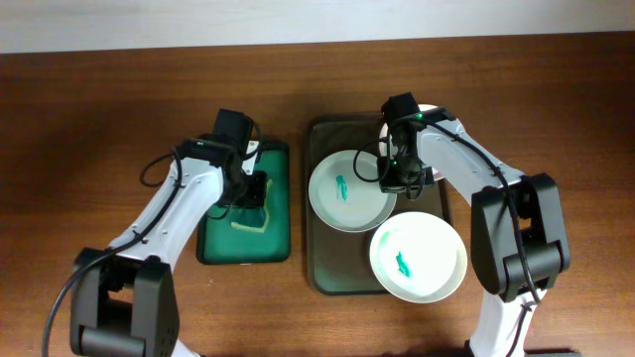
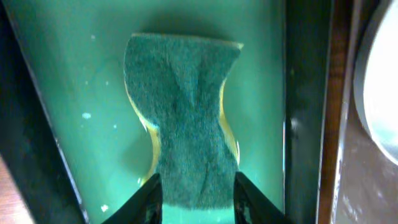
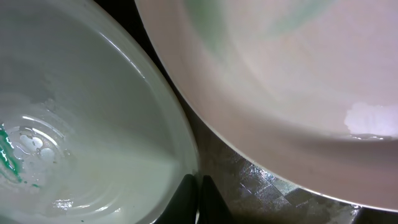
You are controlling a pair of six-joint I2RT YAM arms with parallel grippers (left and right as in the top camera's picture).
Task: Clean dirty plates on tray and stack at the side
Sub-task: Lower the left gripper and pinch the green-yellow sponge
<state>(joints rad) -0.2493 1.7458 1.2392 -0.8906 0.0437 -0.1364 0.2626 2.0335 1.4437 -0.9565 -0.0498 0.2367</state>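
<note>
Here, your left hand [image 2: 198, 198] is above the sponge [image 2: 183, 112], which lies in the green tray [image 2: 264, 93]. Your right hand [image 3: 198, 199] pinches the rim of a stained plate [image 3: 74, 124] on the dark tray [image 1: 327, 268], with a second plate [image 1: 418, 256] right beside it.

Brown wooden counter [image 1: 99, 99], a green tray [image 1: 218, 246] and larger dark tray [image 1: 332, 260] side by side, midway between its left and right edges.
</note>
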